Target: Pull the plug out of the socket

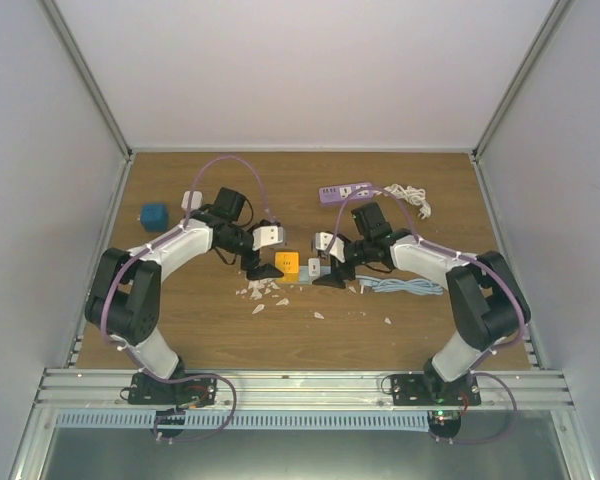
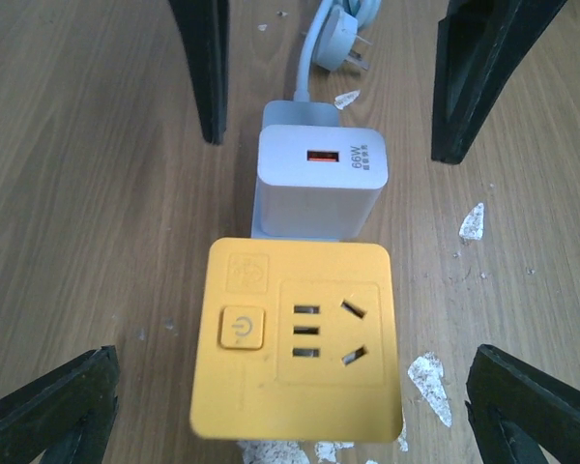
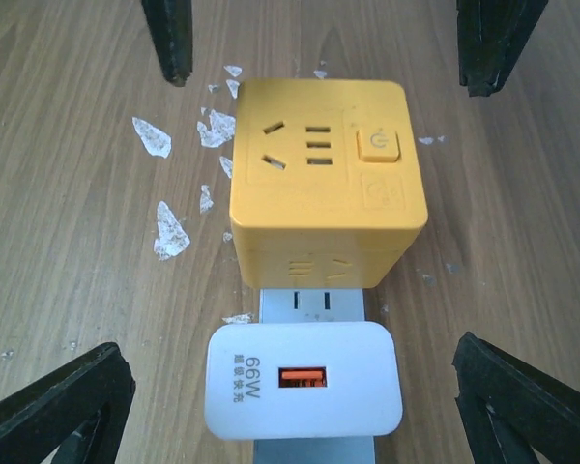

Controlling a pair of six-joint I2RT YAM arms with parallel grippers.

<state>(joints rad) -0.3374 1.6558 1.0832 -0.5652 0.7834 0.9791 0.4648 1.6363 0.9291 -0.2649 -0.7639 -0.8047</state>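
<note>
Left tool (image 2: 290, 360) spreads wide around a yellow cube socket (image 2: 300, 338) at mid-table (image 1: 180, 320); right tool (image 3: 290, 356), equally spread, flanks the white plug (image 3: 303, 379). It stands upright, USB port up, in a grey socket (image 3: 309, 302) touching the cube, the row running left to right.

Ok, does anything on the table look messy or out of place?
Yes: white flakes lie scattered on the wood beside the yellow socket cube, like chipped or torn debris. What they are is unclear.

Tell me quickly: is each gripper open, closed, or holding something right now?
Left gripper: open, holding nothing.
Right gripper: open, holding nothing.
</note>
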